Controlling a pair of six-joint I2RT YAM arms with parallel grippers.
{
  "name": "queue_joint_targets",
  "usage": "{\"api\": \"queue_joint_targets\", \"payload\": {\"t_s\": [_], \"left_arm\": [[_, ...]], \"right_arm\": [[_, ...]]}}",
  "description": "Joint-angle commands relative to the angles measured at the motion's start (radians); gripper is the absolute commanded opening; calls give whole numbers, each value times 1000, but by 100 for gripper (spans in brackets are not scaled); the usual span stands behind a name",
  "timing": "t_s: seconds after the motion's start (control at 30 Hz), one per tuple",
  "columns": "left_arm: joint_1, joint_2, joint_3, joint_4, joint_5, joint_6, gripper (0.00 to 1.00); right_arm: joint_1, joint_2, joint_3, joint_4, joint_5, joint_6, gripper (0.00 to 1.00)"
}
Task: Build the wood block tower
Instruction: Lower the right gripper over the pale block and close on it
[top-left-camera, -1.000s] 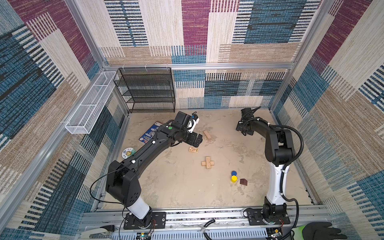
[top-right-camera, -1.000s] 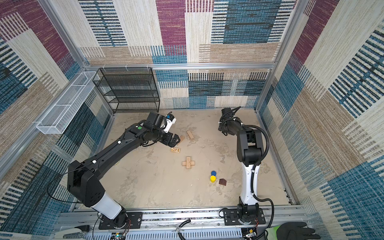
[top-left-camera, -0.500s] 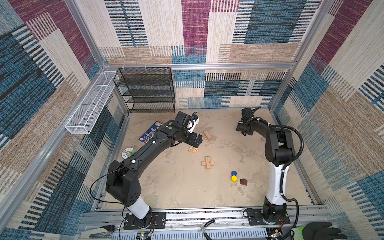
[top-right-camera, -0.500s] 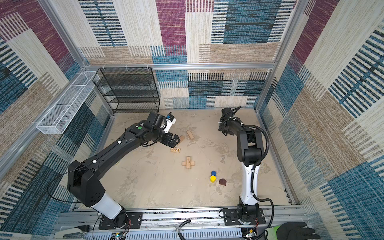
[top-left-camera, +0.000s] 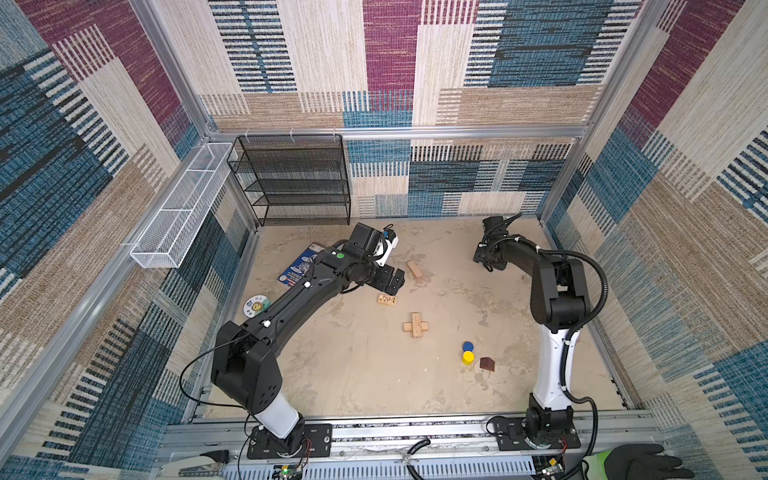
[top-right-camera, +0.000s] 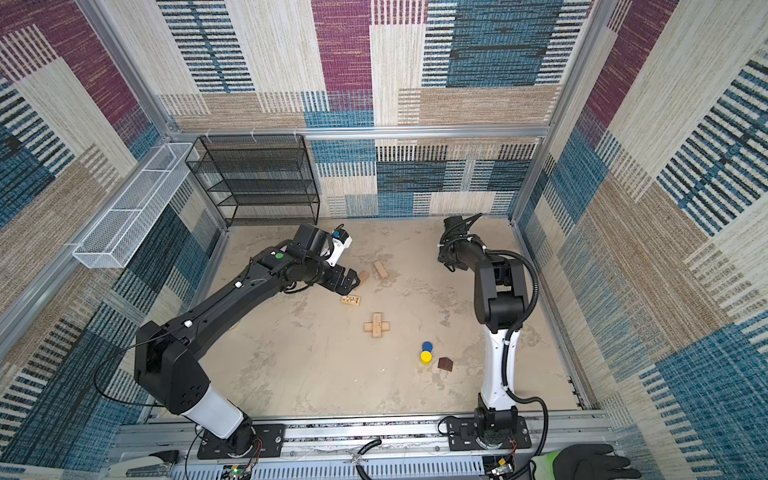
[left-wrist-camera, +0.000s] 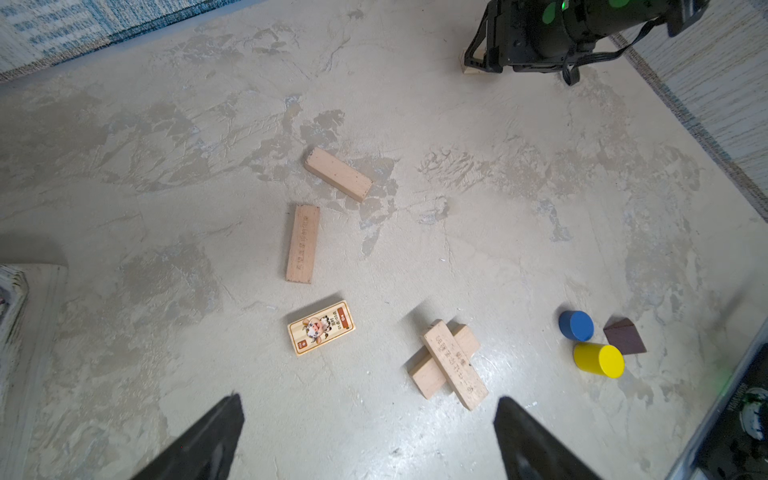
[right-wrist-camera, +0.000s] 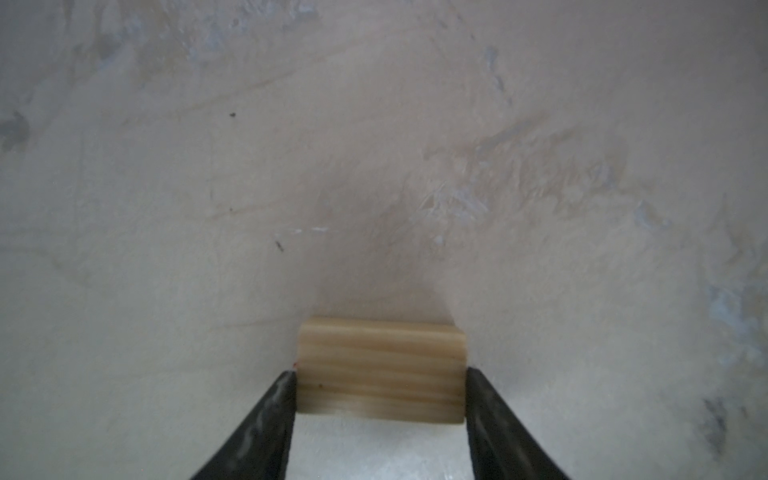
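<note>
Currently right gripper (right-wrist-camera: 380, 373) has its jaws pinching a wood block (right-wrist-camera: 380, 361), one jaw against each side, block centred btw. them & poking past the tips; can't tell if it's off the surface (right-wrist-camera: 374, 166); left gripper (left-wrist-camera: 370, 401): jaws spread wide above the surface, w/ two crossed bars (left-wrist-camera: 446, 365) & a printed bar (left-wrist-camera: 321, 327) lying just ahead.

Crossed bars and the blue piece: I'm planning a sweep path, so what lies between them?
Only bare floor separates the crossed bars from the blue piece; the left wrist view shows it best, both top views agree.
</note>
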Motion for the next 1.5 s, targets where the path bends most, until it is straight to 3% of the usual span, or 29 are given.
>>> {"api": "queue_joint_targets", "payload": {"t_s": [0.0,0.63,0.9,1.17,1.47], "left_arm": [[1,-8,10,0,-6,-5,99],[1,-13,10,0,-14,-11,99],[1,-15,10,1,-14,-10,99],[1,-18,10,-4,-19,-8,99],[1,-14,10,-4,-12,-12,99]], "right_arm": [[-3,-5,-3,2,-8,-6,57],[-8,-28,-16,9,-25,-23,49],[-9,-22,-23,7,-22,-22,62],[-11,-14,-21,0,-20,-19,68],[-12,-16,-23,5,-25,-20,64]]}}
